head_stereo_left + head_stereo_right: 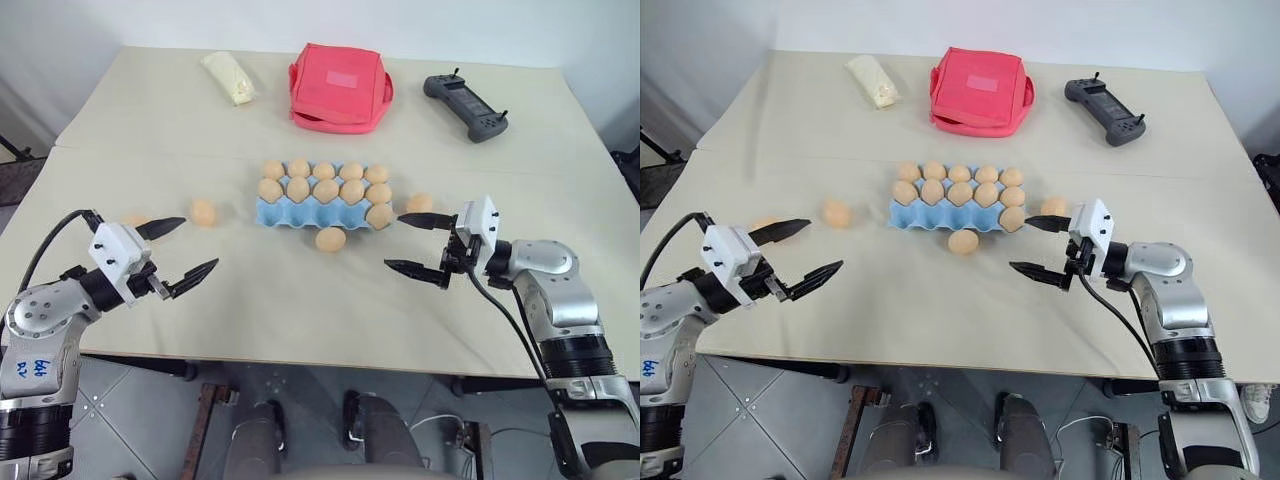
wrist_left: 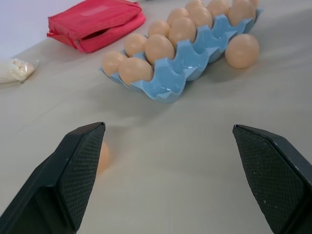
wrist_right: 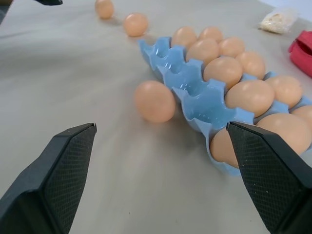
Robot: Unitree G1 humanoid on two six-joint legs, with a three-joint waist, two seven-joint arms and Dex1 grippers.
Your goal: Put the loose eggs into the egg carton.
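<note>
Both grippers hover over the beige table (image 1: pixel 300 320) with fingers wide apart, empty: left gripper (image 1: pixel 185 247) at eight o'clock, right gripper (image 1: pixel 412 243) at four. Between them sits the egg carton (image 1: pixel 325 212), loose eggs (image 1: pixel 330 239) scattered beside it, white wall at twelve.

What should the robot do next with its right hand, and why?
Probably move the open right gripper toward the loose egg lying on the table against the egg carton's near side. It is close, and the near row has empty cups.
</note>
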